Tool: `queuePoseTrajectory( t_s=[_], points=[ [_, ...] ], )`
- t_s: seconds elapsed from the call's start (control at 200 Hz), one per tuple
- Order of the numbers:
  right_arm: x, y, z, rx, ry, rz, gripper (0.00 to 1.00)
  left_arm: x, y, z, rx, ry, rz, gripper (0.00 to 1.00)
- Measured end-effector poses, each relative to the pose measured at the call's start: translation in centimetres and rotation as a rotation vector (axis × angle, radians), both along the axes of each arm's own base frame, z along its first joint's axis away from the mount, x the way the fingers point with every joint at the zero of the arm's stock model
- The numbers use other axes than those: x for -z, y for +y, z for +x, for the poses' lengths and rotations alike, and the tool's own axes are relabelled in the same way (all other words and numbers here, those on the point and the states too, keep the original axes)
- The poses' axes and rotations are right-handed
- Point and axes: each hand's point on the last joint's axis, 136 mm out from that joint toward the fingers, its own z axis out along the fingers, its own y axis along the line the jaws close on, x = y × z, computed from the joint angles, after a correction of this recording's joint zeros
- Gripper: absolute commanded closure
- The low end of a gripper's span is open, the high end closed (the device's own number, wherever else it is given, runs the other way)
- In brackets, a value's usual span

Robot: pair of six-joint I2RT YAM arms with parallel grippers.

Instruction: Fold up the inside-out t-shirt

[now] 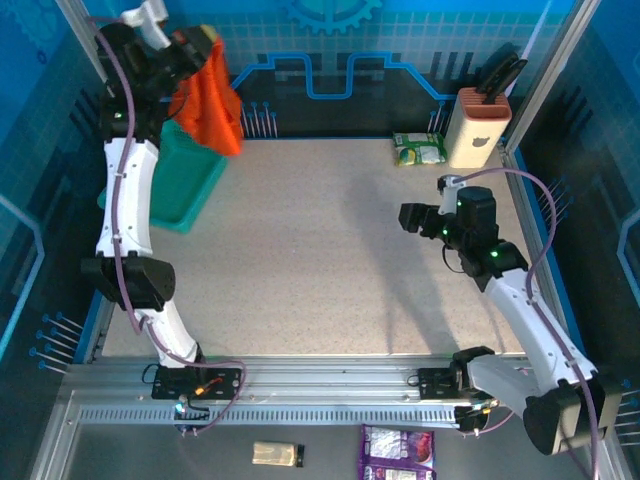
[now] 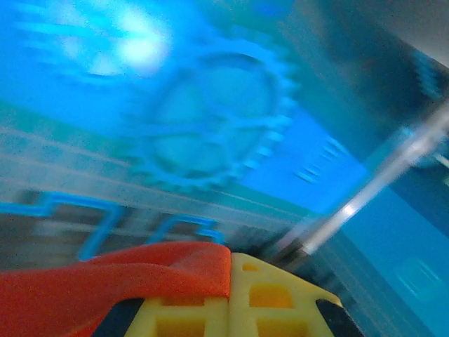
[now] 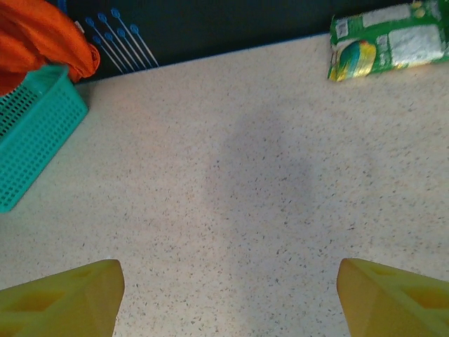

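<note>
The inside-out t-shirt [image 1: 210,100] is a bright orange-red bundle hanging in the air at the far left, above the teal basket [image 1: 185,185]. My left gripper [image 1: 195,48] is raised high and shut on the shirt's top edge. In the left wrist view the orange cloth [image 2: 119,277] is pinched between the closed yellow fingers [image 2: 273,298]. My right gripper [image 1: 408,217] hovers open over the bare table at the right, its yellow fingertips [image 3: 66,298] wide apart with nothing between them. The shirt [image 3: 42,38] also hangs at the top left of the right wrist view.
The teal mesh basket [image 3: 31,144] stands at the table's far left edge. A green snack packet [image 1: 418,150] and a beige knife block [image 1: 478,125] sit at the far right. Blue pins [image 3: 116,38] line the back wall. The speckled tabletop [image 1: 320,250] stretches between the arms.
</note>
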Motion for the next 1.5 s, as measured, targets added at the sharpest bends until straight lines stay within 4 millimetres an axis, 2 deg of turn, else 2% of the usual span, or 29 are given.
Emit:
queuePoseTrajectory(
  t_s=[0.065,0.12,0.165,0.225,0.25,0.305,0.375,0.41,0.455,0.465,0.555,0.61,0.67,0.795,0.956,1.081,1.191,1.351,1.496],
  points=[
    [-0.8,-0.4,-0.5,0.018,-0.026,-0.004,0.18,-1.2,-4.4,-2.4,0.106,-0.035,0.038,1.0],
    [-1.5,-0.8,-0.8,0.034,-0.046,-0.008,0.18,-1.4,-7.5,-4.2,0.186,-0.044,0.061,1.0],
    [-1.8,-1.0,-1.0,0.043,-0.058,-0.01,0.17,-1.1,-10.4,-5.6,0.261,-0.044,0.083,1.0],
    [-2.0,-1.3,-1.2,0.054,-0.065,-0.01,0.17,0.1,-12.8,-6.5,0.326,-0.025,0.104,1.0],
    [-1.9,-1.3,-1.3,0.056,-0.064,-0.011,0.17,1.1,-13.9,-6.8,0.355,-0.006,0.113,0.96],
    [-1.4,-1.4,-1.4,0.062,-0.051,-0.012,0.16,3.6,-15.9,-6.9,0.402,0.05,0.129,0.73],
    [-0.4,-1.5,-1.4,0.067,-0.021,-0.011,0.16,8.1,-17.6,-6.4,0.44,0.152,0.141,0.51],
    [0.1,-1.4,-1.5,0.069,-0.005,-0.01,0.16,11.1,-18.2,-6.1,0.45,0.227,0.141,0.45],
    [0.7,-1.4,-1.4,0.072,0.017,-0.009,0.16,14.6,-18.4,-5.6,0.444,0.311,0.148,0.44],
    [0.9,-1.4,-1.5,0.072,0.024,-0.007,0.16,16.0,-18.3,-5.4,0.436,0.343,0.151,0.44],
    [1.9,-1.2,-1.4,0.07,0.063,-0.001,0.16,22.5,-17.3,-4.9,0.373,0.508,0.178,0.4],
    [2.5,-1.0,-1.4,0.063,0.087,0.007,0.17,25.5,-16.4,-4.8,0.33,0.585,0.196,0.39],
    [3.0,-0.7,-1.4,0.053,0.108,0.015,0.18,27.6,-15.3,-4.8,0.283,0.643,0.215,0.39],
    [4.3,0.2,-1.2,0.013,0.16,0.028,0.23,30.3,-13.0,-5.0,0.207,0.719,0.237,0.38],
    [7.6,2.0,-1.3,-0.048,0.294,0.004,0.32,33.8,-10.4,-5.5,0.13,0.806,0.275,0.39],
    [9.1,5.3,-1.1,-0.144,0.381,-0.05,0.35,37.4,-8.5,-6.4,0.078,0.904,0.317,0.39],
    [9.8,8.2,-0.8,-0.214,0.417,-0.076,0.35,40.2,-5.8,-6.2,-0.012,0.984,0.368,0.39],
    [11.3,11.3,0.0,-0.27,0.475,-0.115,0.36,44.0,-0.3,-4.4,-0.173,1.089,0.461,0.39],
    [13.0,13.6,1.5,-0.28,0.53,-0.171,0.37,45.4,3.9,-0.4,-0.291,1.114,0.499,0.39]
  ],
)
